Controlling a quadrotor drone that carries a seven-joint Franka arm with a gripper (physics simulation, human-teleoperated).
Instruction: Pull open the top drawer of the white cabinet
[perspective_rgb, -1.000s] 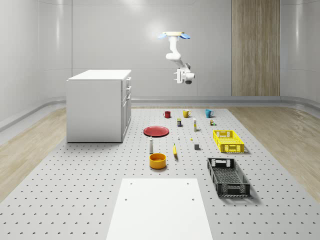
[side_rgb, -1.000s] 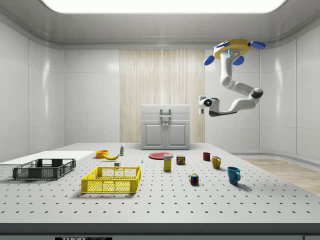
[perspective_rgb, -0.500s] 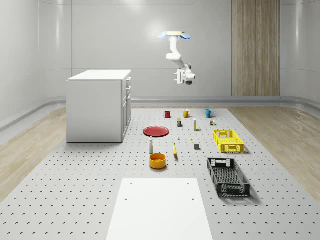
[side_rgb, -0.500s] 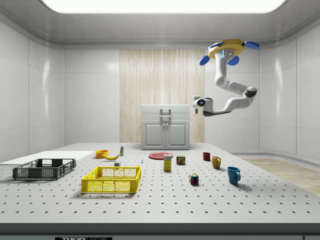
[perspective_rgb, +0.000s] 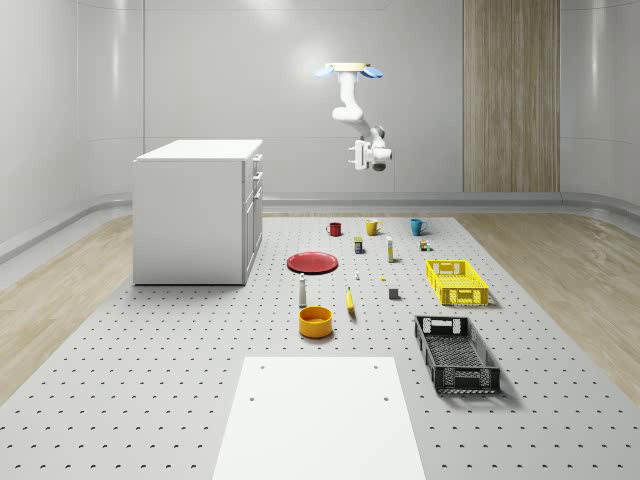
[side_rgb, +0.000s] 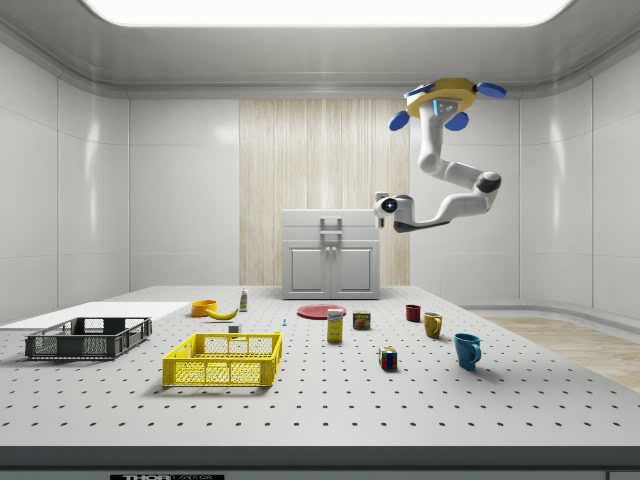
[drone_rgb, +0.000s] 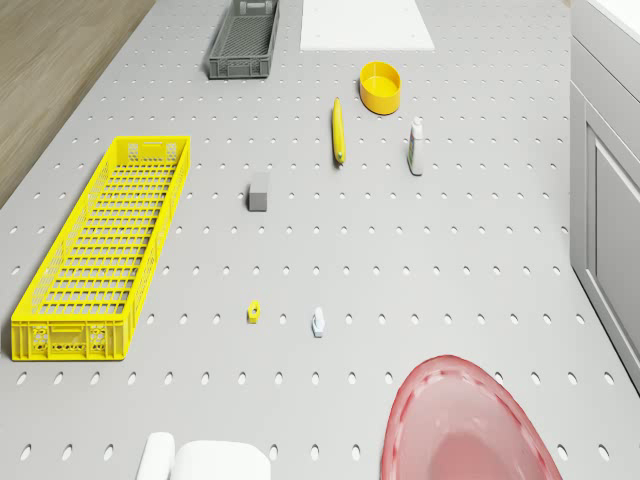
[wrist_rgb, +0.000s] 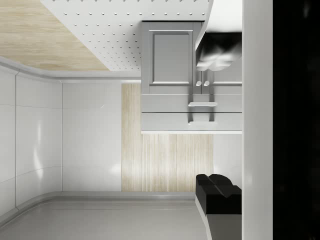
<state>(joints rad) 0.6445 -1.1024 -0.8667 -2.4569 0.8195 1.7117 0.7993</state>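
The white cabinet (perspective_rgb: 200, 210) stands on the perforated table at the whole-scene view's left, its drawer fronts facing right. Its top drawer (side_rgb: 331, 219) is closed, with a bar handle (side_rgb: 331, 222) at its middle. The drone (perspective_rgb: 350, 70) hovers high over the table's far end, above the mugs. Its arm bends down and holds the gripper (perspective_rgb: 354, 155) at about the cabinet top's height, pointed at the drawer fronts and well apart from them. In the side view the gripper (side_rgb: 381, 205) sits just right of the cabinet's top corner. The wrist view looks at the top drawer (wrist_rgb: 170, 121), with two dark finger pads (wrist_rgb: 218, 192) in front. The fingers stand open and hold nothing.
In front of the cabinet lies a red plate (drone_rgb: 465, 425), and to its left in the side view a small bottle (drone_rgb: 416, 146), a banana (drone_rgb: 338, 130) and a yellow bowl (drone_rgb: 380, 87). Three mugs (perspective_rgb: 372, 227) stand under the drone. A yellow crate (drone_rgb: 100, 250), black crate (perspective_rgb: 456, 353) and white board (perspective_rgb: 320, 415) lie further out.
The drone, arm and gripper have shifted toward the side view's left, closer to the cabinet. The drawer has stayed closed and the table objects have not moved.
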